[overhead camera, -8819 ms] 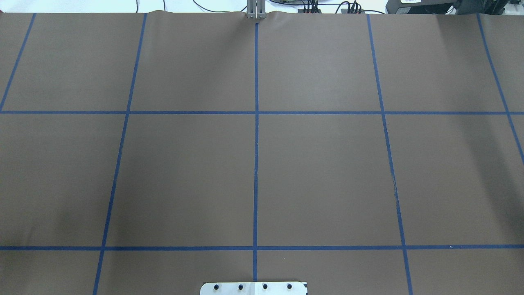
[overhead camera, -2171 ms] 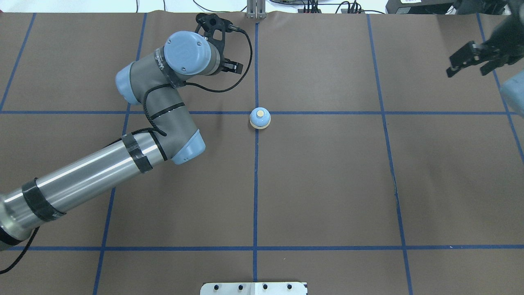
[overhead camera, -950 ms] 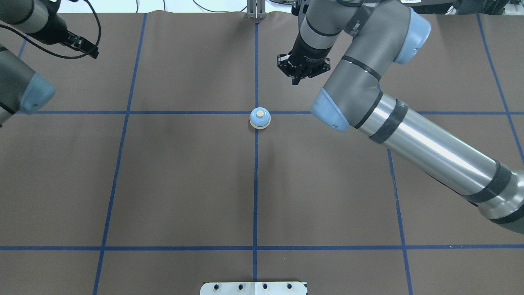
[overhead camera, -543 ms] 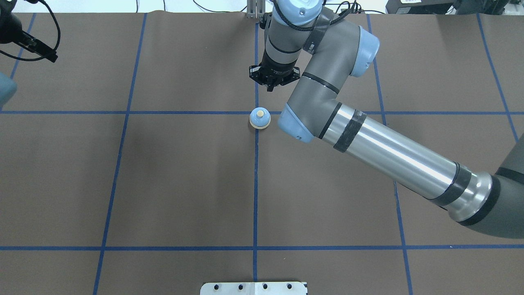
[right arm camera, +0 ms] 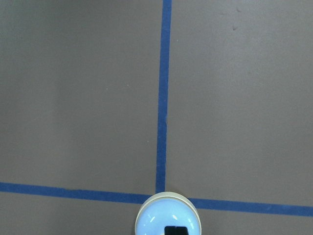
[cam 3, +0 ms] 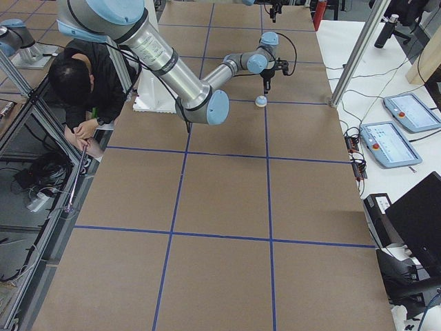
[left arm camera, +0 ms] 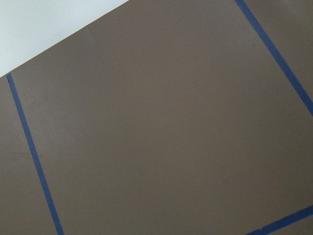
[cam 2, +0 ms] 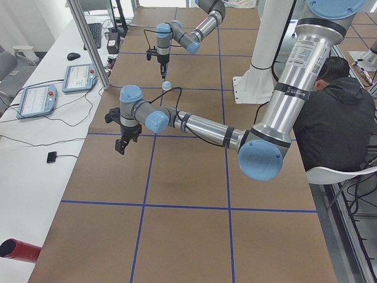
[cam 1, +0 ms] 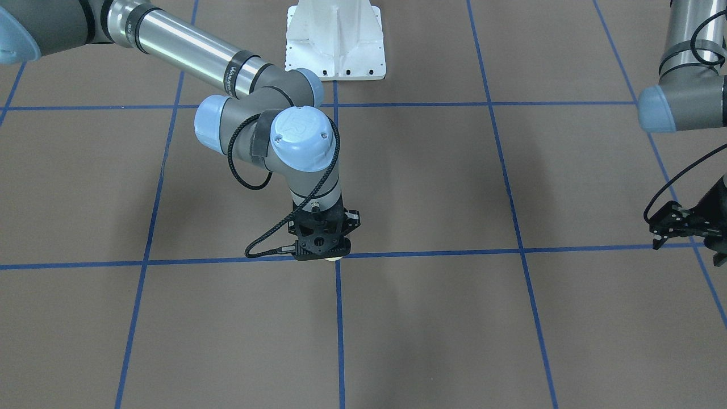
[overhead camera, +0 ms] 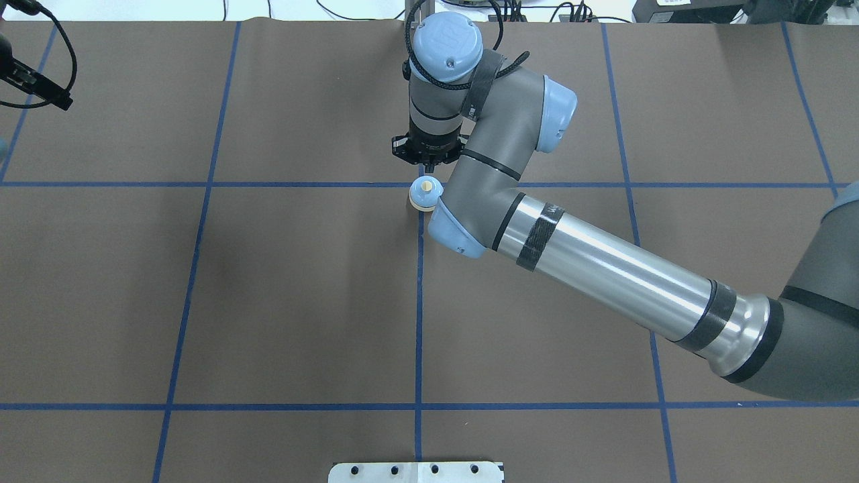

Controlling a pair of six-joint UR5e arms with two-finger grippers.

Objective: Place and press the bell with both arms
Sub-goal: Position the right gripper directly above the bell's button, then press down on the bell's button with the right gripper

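The light blue bell [overhead camera: 423, 195] stands upright at the crossing of two blue tape lines near the table's middle; my right arm's elbow covers part of it. It also shows in the right wrist view [right arm camera: 156, 221], the left view [cam 2: 166, 85] and the right view [cam 3: 260, 101]. In the front view only a cream sliver of the bell [cam 1: 334, 259] shows. My right gripper [overhead camera: 427, 162] is shut and points down just above the bell's button, its black tip [right arm camera: 176, 230] covering it. My left gripper [cam 1: 673, 243] looks open and empty, far off at the table's left side.
The white pedestal [cam 1: 335, 40] stands at the robot's side of the table. A person [cam 2: 333, 100] sits behind it. Control tablets [cam 2: 35, 99] and a red cylinder [cam 2: 16, 250] lie beyond the far edge. A metal post [overhead camera: 419, 17] stands at the far edge.
My right arm has swung in over the table, its gripper, now shut, moving from right of the bell to just above it. My left arm has drawn back further left. The bell has not moved.
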